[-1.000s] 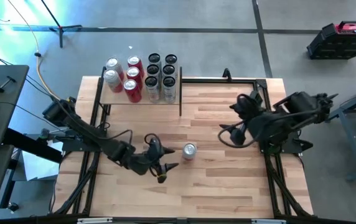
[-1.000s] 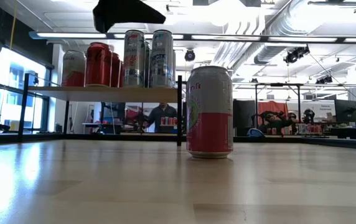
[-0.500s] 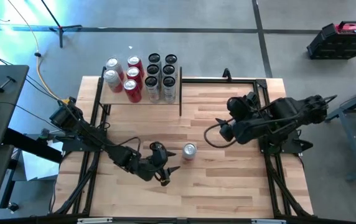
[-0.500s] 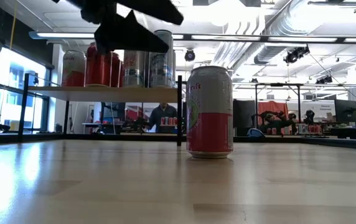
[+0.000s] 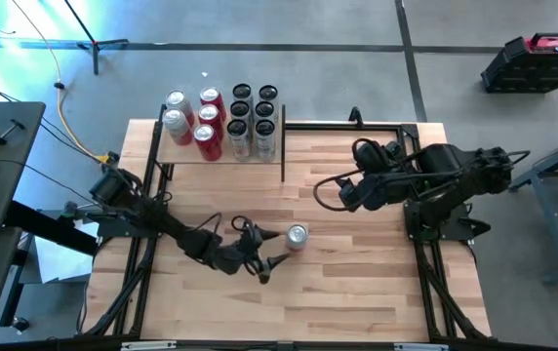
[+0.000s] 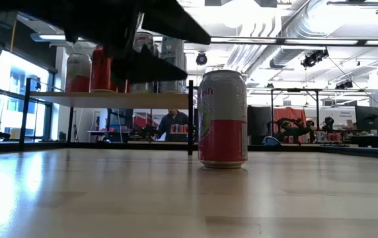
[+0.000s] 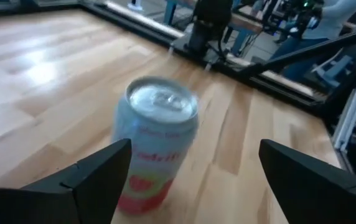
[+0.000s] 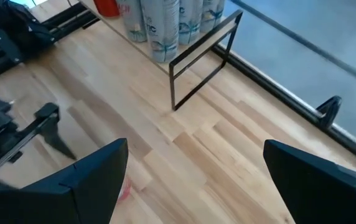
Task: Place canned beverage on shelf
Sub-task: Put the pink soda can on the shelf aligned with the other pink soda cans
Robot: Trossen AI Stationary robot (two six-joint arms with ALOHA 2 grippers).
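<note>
A silver-and-pink canned beverage (image 5: 297, 236) stands upright on the wooden tabletop, close to the camera in the low view (image 6: 222, 119). My left gripper (image 5: 269, 252) hovers low just left of it, open; in its wrist view (image 7: 193, 186) the can (image 7: 156, 143) stands ahead of the two fingers, nearer the left one, untouched. The shelf (image 5: 177, 156) at the far left is a small wood board in a black frame carrying several cans. My right gripper (image 5: 326, 192) hangs open above the table's middle right, with nothing between its fingers (image 8: 97, 177).
Red and silver cans (image 5: 222, 122) fill most of the shelf board; its black posts (image 8: 200, 68) rise at the corners. A black frame (image 5: 357, 125) runs along the table's far and side edges. Bare wood lies around the lone can.
My left gripper has come down toward the tabletop and edged closer to the can, its dark shape dropping lower in the low view. My right gripper has swung toward the table's left and sunk a little. The can has stayed put.
</note>
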